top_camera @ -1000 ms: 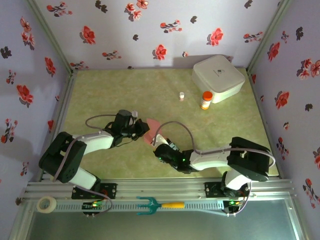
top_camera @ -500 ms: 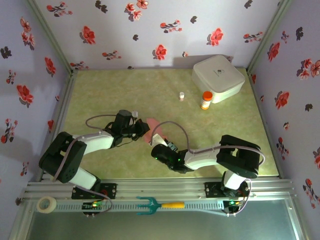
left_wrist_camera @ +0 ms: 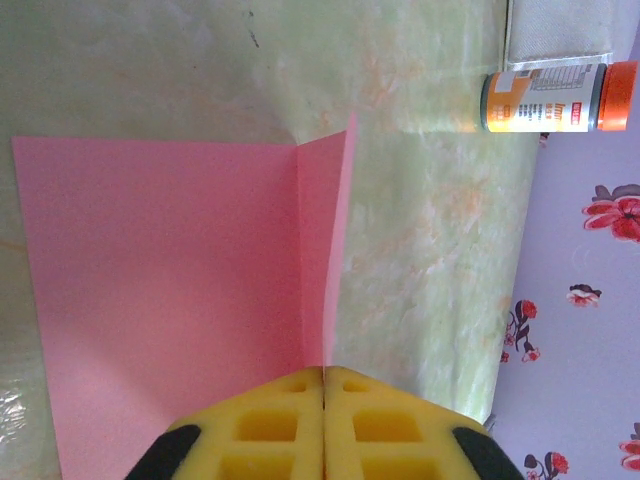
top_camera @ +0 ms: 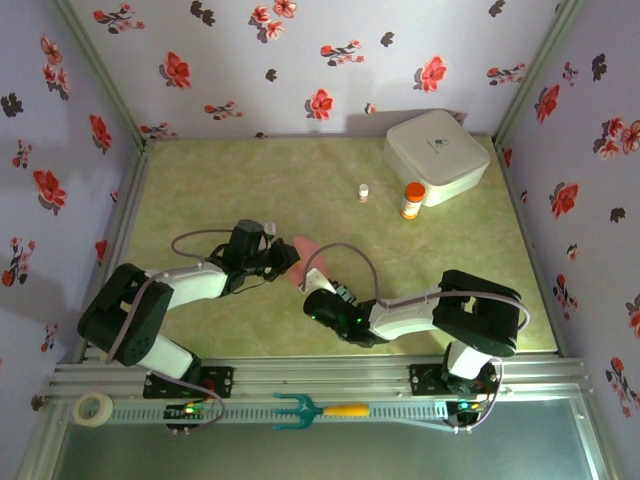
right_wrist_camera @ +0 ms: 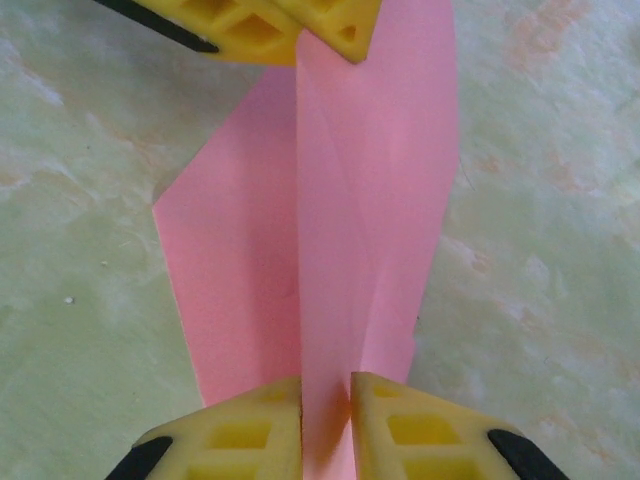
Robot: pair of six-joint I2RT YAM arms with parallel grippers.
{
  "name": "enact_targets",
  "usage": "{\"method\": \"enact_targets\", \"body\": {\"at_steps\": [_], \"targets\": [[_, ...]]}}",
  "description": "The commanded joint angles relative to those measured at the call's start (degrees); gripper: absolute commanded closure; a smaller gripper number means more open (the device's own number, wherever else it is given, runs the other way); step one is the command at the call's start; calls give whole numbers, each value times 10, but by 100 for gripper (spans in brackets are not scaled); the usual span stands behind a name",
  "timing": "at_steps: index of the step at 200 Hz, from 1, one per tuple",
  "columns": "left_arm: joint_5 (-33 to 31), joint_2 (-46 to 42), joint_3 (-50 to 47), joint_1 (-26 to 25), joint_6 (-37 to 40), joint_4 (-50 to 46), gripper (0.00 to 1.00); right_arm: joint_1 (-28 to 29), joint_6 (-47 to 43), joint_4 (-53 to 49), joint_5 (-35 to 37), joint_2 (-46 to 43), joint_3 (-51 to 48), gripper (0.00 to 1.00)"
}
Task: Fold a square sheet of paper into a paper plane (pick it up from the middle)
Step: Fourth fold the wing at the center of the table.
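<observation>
The square sheet of paper (top_camera: 306,249) (left_wrist_camera: 170,280) (right_wrist_camera: 370,200) is salmon pink and lies mid-table with a ridge pinched up along its middle. My left gripper (top_camera: 292,258) (left_wrist_camera: 323,372) is shut on one end of that ridge. My right gripper (top_camera: 312,284) (right_wrist_camera: 326,385) straddles the other end. Its left pad touches the paper, while a narrow gap remains at its right pad. The left gripper's yellow fingertips (right_wrist_camera: 270,25) show at the top of the right wrist view. The paper plane is not yet folded.
A white rounded box (top_camera: 436,155) (left_wrist_camera: 560,30) stands at the back right. In front of it are an orange-capped bottle (top_camera: 412,200) (left_wrist_camera: 555,97) and a small white vial (top_camera: 364,192). A teal fork (top_camera: 320,409) and a tape roll (top_camera: 94,407) lie on the front rail.
My right gripper has slid left to the paper's ridge and its jaws have narrowed round it. The left gripper has kept its grip in place.
</observation>
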Motion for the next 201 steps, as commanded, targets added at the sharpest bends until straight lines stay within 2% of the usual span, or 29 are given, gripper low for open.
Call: {"method": "enact_targets", "body": {"at_steps": [1, 16, 49, 87, 127, 151, 201], "targets": [[9, -4, 6, -3, -3, -5, 83, -7, 13, 22, -8, -9, -17, 85], [8, -2, 9, -3, -2, -11, 71, -12, 17, 32, -15, -13, -25, 87], [8, 8, 14, -3, 1, -15, 61, -19, 25, 57, -36, -25, -43, 89], [7, 15, 21, -1, 7, -29, 55, -27, 35, 71, -45, -32, -54, 89], [9, 23, 32, 3, 15, -38, 54, -28, 37, 74, -56, -32, -56, 87], [17, 30, 37, 5, 17, -41, 59, -27, 39, 73, -62, -33, -57, 86], [10, 22, 33, 9, 17, -51, 88, -31, 57, 57, -79, -39, -56, 83]]}}
